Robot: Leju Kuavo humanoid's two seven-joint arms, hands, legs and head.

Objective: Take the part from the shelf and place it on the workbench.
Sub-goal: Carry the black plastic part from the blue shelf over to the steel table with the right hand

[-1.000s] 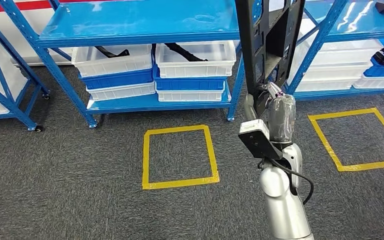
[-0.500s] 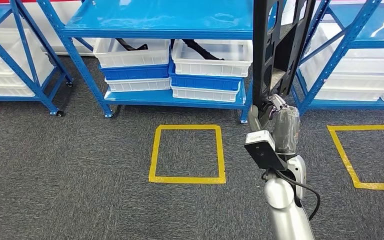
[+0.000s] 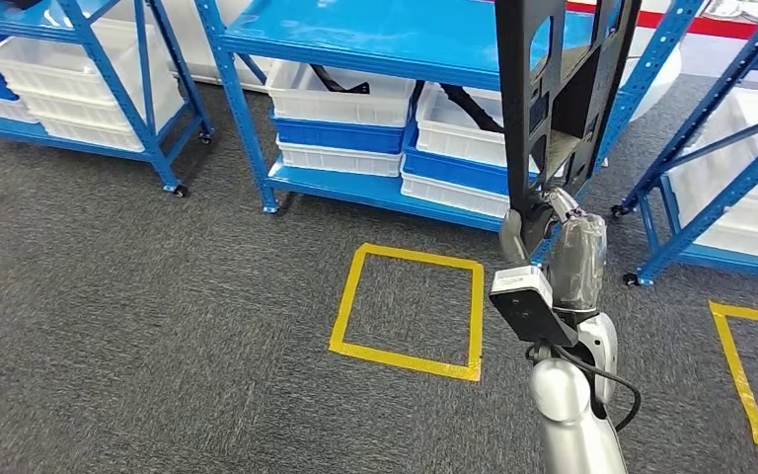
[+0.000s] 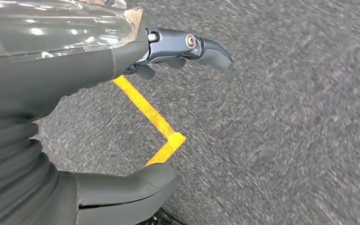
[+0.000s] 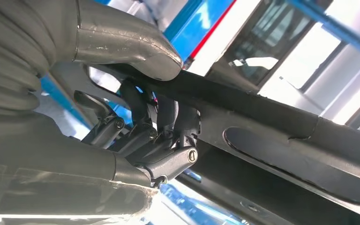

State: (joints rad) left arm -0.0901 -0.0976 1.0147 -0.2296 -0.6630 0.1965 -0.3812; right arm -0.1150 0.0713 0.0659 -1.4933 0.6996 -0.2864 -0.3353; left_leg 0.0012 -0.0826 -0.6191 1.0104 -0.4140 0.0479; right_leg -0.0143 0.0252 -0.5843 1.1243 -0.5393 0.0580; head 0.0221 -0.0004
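Taking the yellow tape square (image 3: 410,311) on the grey carpet (image 3: 138,346) as the marker: far off to its left and further back stands a blue shelf rack (image 3: 148,89) on small wheels, its low shelf stacked with white bins (image 3: 79,74). Straight behind the square is a second blue rack (image 3: 355,30) with a broad flat top shelf; beneath that shelf sit white bins stacked on blue ones (image 3: 341,133), and black pieces lie inside the upper white bins. Just to the right of the square rises the robot's silver right arm (image 3: 568,415) with a small dark camera block on its wrist, and above it the right hand (image 3: 553,232) holds the part (image 3: 558,89), a tall black frame with cut-out openings, standing upright and reaching past the top of the head view, in front of the racks. In the right wrist view the fingers (image 5: 168,136) are curled around a bar of the black frame (image 5: 281,136) with the thumb pressed on its other side, so they are clamped on it. Further right of the square stands a third blue rack (image 3: 720,188), and a second yellow tape outline (image 3: 745,375) lies on the carpet beside it. The left hand (image 4: 75,93) hangs over the carpet above a corner of yellow tape (image 4: 161,136); its fingers (image 4: 201,47) are spread apart from the thumb and hold nothing.
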